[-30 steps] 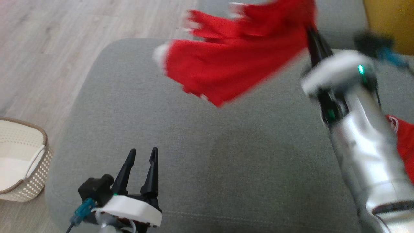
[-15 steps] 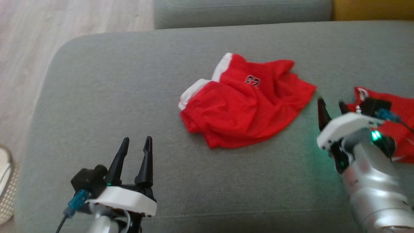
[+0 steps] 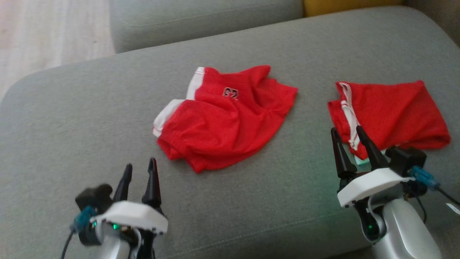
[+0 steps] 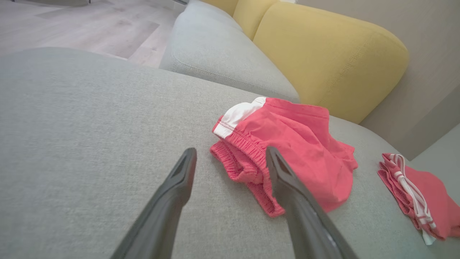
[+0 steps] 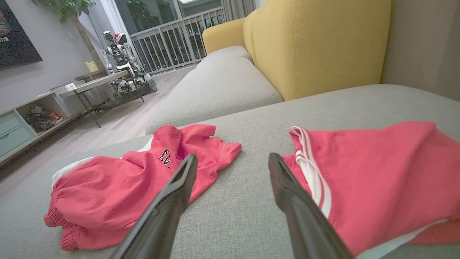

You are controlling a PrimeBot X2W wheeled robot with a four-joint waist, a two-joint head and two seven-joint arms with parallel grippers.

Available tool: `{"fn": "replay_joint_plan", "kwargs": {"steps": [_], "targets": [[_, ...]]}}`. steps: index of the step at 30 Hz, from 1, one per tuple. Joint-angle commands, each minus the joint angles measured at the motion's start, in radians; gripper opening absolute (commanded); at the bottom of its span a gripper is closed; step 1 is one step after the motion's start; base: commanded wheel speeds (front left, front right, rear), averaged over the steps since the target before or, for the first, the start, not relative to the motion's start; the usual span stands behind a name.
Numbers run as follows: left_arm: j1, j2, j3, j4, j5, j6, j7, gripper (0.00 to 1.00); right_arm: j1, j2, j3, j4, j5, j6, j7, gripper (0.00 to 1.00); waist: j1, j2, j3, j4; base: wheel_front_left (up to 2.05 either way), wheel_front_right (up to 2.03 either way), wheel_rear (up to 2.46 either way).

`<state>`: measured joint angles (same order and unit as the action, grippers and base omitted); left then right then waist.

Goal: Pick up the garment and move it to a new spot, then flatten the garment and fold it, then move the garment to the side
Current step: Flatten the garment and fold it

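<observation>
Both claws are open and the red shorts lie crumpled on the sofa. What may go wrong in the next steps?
1. The red shorts are bunched in overlapping layers; a claw may pinch several at once, so flattening could fail.
2. The right claw stands very near the folded red garment and might snag and disturb it.

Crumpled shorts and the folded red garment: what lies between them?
Bare grey cushion lies between crumpled shorts and folded red garment, shown in the head view.

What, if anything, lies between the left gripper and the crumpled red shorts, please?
Nothing visible: only bare grey sofa cushion separates the left gripper from the crumpled red shorts. The other red garment lies aside.
</observation>
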<state>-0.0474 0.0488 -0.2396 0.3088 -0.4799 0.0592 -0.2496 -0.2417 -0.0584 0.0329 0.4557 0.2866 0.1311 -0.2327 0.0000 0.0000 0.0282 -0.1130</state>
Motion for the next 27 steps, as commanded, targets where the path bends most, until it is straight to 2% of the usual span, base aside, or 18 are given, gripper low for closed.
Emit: {"fn": "replay_joint_plan", "kwargs": {"steps": [1,6,10,19,27], "targets": [[-0.085,0.001,0.042,-0.011,-0.009,0.007,-0.012,1.00,-0.031,0.008,0.026,-0.095,0.004,0.000,0.015,1.00,0.0000,0.0000,0.024,-0.036,0.00,0.00,0.00],[-0.183,0.001,0.053,0.117,-0.027,0.004,-0.012,1.00,0.022,0.008,0.031,-0.262,0.003,0.000,0.076,1.00,0.0000,0.0000,0.058,-0.079,0.00,0.00,0.00],[-0.286,0.013,0.083,0.264,-0.029,0.029,-0.012,1.00,0.043,0.008,0.045,-0.338,0.007,0.000,0.113,1.00,0.0000,0.0000,0.083,-0.108,0.00,0.00,0.00],[-0.424,0.031,0.117,0.440,-0.047,-0.021,-0.012,1.00,0.073,0.008,0.043,-0.376,0.022,0.000,0.133,1.00,0.0000,0.0000,0.112,-0.135,0.00,0.00,0.00],[-0.471,0.044,0.149,0.503,-0.030,-0.021,-0.012,1.00,0.072,0.008,0.049,-0.376,0.032,0.000,0.126,1.00,0.0000,0.0000,0.130,-0.148,0.00,0.00,0.00]]}}
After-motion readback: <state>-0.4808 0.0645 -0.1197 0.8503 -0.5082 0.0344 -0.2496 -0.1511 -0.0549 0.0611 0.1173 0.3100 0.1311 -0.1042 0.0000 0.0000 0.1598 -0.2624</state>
